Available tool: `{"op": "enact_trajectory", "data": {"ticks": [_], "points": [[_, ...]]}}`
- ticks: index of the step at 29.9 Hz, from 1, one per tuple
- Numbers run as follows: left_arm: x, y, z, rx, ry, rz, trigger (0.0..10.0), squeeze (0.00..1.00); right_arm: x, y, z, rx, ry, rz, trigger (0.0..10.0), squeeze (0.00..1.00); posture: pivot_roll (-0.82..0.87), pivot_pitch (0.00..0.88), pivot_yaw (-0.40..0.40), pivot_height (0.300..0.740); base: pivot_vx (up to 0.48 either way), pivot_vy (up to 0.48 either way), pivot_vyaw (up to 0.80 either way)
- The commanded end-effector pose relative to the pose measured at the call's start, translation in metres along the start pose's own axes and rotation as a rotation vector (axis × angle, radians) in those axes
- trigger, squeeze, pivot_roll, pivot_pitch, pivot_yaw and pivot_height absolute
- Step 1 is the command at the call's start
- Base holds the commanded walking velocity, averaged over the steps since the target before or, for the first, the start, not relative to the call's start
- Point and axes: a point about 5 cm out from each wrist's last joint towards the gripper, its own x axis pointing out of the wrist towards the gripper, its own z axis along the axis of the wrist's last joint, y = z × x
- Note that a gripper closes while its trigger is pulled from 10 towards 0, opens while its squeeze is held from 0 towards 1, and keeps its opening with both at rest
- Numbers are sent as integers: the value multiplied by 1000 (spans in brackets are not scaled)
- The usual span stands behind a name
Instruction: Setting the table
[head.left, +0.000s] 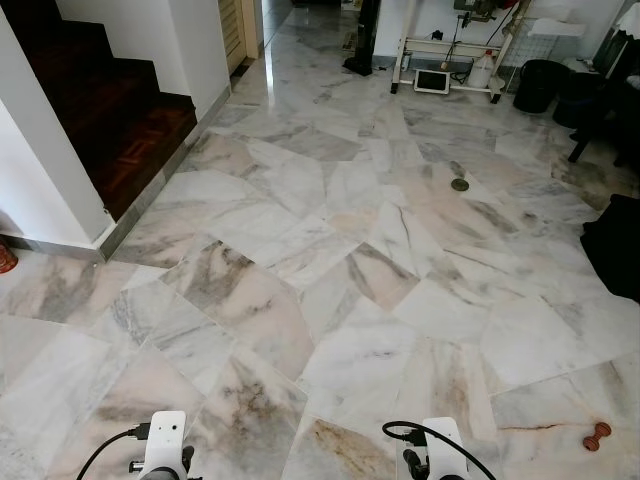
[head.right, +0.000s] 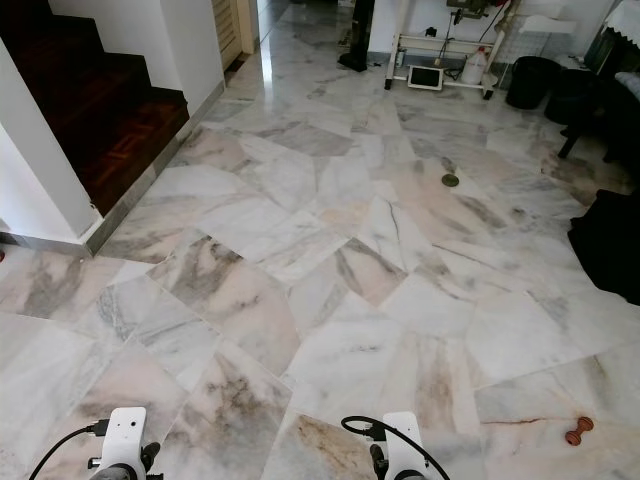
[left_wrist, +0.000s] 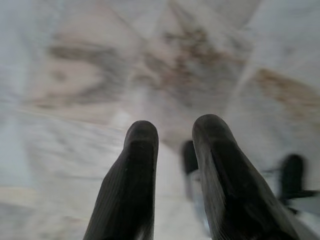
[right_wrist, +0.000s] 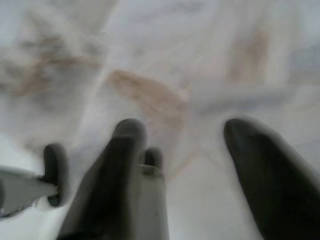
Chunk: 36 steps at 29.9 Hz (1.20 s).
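Robot stood on open marble floor (head.left: 330, 260), head view looking forward and down; no table, plates or cutlery could be made out, so the task's things could not be placed and no bearing or long axis from the jaws could be given; neither arm judged nearer to anything. Left gripper (left_wrist: 175, 132) hung well above the floor, fingers parted with a narrow gap, grasping nothing; right gripper (right_wrist: 187, 130) likewise well above it, fingers spread wider, empty; both wrist views blurred. Both wrists showed at the lower edge of the head view, left (head.left: 163, 440), right (head.left: 440, 445). Dark wooden stairs (head.left: 120, 110) upper left; white rack (head.left: 450, 55) with a small screen at top centre; dark furniture (head.left: 600, 90) upper right; round floor drain (head.left: 459, 184) right of centre; small reddish dumbbell-shaped object (head.left: 597, 436) lower right. Judged: task at its start, robot probably walking to find the table.
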Motion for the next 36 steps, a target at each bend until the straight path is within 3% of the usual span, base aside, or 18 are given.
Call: {"op": "enact_trajectory", "data": {"ticks": [1, 36], "points": [[-1, 0, -7, -36, 28, -18, 10000, 0, 0, 8, -3, 78, 28, 36, 10000, 0, 101, 0, -94, 740, 0, 0, 0], [-2, -5, -9, -26, 27, -42, 10000, 0, 1, 9, -1, 61, 38, 64, 10000, 0, 99, 0, -90, 740, 0, 0, 0]]}}
